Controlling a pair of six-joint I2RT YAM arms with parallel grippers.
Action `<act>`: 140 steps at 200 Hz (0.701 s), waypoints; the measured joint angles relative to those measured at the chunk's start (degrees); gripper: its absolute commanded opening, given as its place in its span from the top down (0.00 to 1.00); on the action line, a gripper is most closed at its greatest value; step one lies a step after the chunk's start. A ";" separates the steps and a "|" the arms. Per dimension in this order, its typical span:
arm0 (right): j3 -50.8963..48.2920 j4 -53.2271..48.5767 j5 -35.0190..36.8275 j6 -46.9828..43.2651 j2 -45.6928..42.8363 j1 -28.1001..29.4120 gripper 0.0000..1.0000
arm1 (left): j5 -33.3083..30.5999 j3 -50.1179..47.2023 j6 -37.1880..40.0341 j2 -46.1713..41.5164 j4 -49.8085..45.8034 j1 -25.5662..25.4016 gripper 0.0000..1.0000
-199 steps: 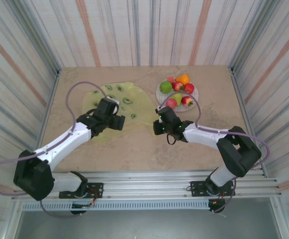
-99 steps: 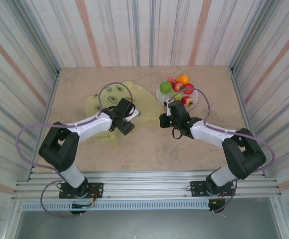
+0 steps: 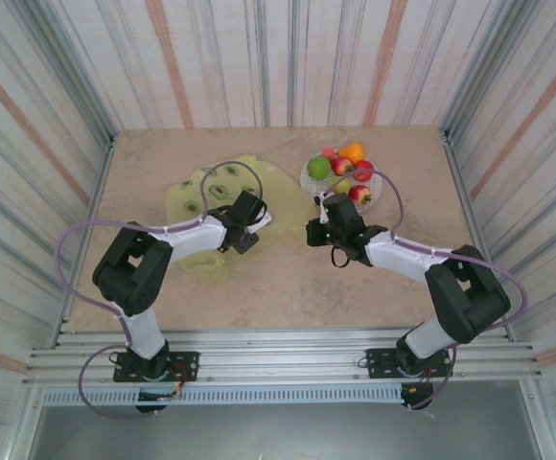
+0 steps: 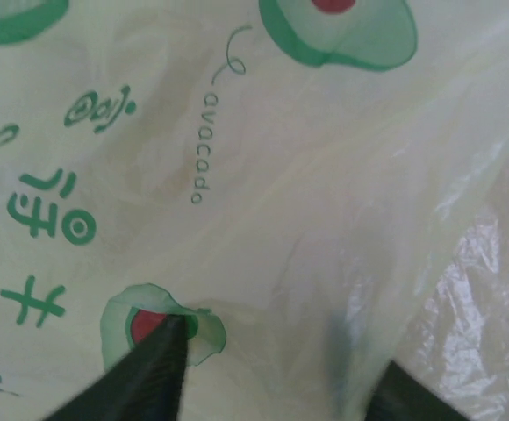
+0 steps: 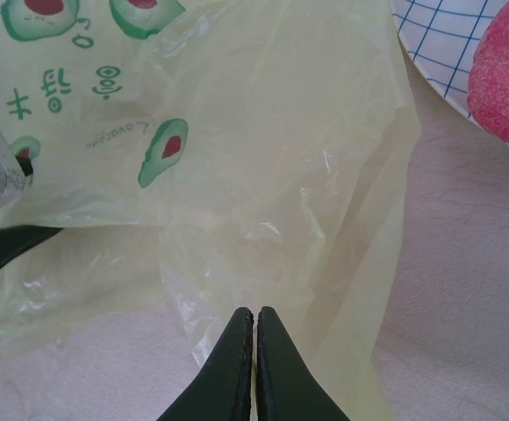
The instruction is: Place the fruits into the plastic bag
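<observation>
The plastic bag [image 4: 263, 175], printed "avocado" beside Korean lettering, lies centre-left on the table [image 3: 278, 287]. Over it the left claw [image 4: 281, 346] is spread; the right claw [image 5: 254, 311] is pressed together at its edge. The fruits [image 3: 343, 172] sit upper right on a plate [image 5: 430, 35].

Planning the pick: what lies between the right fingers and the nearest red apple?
Right wrist view: past the right fingers, a fold of translucent yellow-green plastic bag, then bare beige table, then the white grid-patterned plate's rim.
</observation>
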 measured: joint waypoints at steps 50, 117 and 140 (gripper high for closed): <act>2.27 -1.11 0.02 -0.52 0.28 -0.28 0.85 | 0.50 1.16 -1.99 -0.07 0.13 0.66 0.90; 4.96 -10.36 -0.31 -2.97 -10.71 -3.39 0.22 | 9.11 4.37 -16.94 -8.02 -6.45 6.49 1.00; -0.09 -10.69 -1.81 -0.66 -21.70 -3.52 0.14 | 15.74 5.40 -24.74 -12.11 -8.17 10.16 1.00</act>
